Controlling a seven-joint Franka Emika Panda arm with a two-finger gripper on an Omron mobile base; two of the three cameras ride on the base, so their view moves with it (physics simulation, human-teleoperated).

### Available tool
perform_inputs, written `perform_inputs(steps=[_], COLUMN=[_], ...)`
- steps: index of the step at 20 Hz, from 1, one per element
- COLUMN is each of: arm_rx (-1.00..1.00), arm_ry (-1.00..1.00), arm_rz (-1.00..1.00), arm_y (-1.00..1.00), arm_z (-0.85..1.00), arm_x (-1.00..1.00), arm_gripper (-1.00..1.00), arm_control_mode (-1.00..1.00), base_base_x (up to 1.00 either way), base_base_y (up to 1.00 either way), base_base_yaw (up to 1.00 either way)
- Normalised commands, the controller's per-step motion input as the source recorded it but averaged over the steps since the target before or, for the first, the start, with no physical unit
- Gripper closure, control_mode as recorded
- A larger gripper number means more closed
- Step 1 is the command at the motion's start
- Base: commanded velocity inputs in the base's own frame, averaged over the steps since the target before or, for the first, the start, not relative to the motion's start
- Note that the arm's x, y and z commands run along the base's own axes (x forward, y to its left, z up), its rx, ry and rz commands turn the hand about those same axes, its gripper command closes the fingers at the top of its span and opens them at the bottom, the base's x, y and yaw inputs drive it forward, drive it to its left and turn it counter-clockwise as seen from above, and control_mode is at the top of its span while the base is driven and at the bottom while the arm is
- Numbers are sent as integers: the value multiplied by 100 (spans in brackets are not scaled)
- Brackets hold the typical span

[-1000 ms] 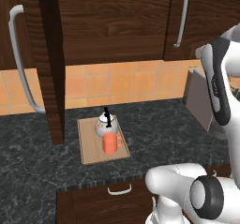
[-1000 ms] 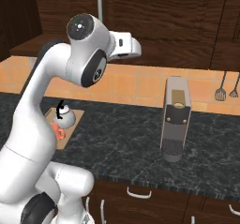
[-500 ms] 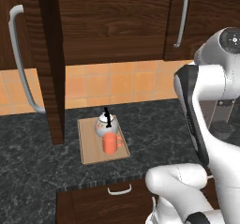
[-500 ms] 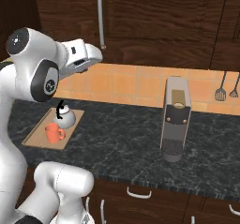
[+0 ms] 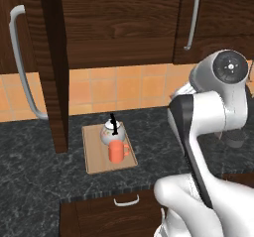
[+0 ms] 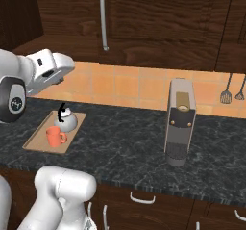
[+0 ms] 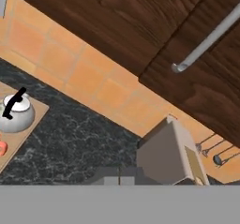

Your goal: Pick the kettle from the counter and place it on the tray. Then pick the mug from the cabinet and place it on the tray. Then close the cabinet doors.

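The light-wood tray (image 5: 93, 154) (image 6: 36, 142) lies on the dark marbled counter (image 5: 30, 166). On it stand the white kettle (image 5: 111, 132) (image 6: 65, 121) (image 7: 16, 116) with its black handle and, just in front, the orange-red mug (image 5: 117, 152) (image 6: 55, 137). The cabinet's left door (image 5: 52, 67) is swung out, edge-on, with its bar handle (image 5: 21, 67) toward me. The right door (image 5: 218, 23) (image 6: 158, 22) lies flush. My gripper (image 7: 119, 175) (image 6: 60, 81) hovers to the right of the tray, fingers together and empty.
A grey coffee machine (image 6: 179, 123) (image 7: 168, 155) stands on the counter to the right of the tray. Utensils (image 6: 230, 92) hang on the orange tiled wall. Drawer fronts with small handles (image 5: 125, 201) run under the counter edge.
My arm has swung left across the counter, bringing the hand lower and nearer the tray side. Kettle, mug and both doors have stayed where they were.
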Motion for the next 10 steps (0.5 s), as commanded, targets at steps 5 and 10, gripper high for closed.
perform_inputs(steps=[5, 10], arm_rx=[-16, -4], arm_ry=[-2, -30], arm_rz=[12, 10], arm_y=[63, 26], arm_z=[-56, -66], arm_x=[-28, -20], arm_gripper=[100, 100], arm_control_mode=[-100, -100], base_base_x=[0, 0], base_base_y=[0, 0], base_base_yaw=[0, 0])
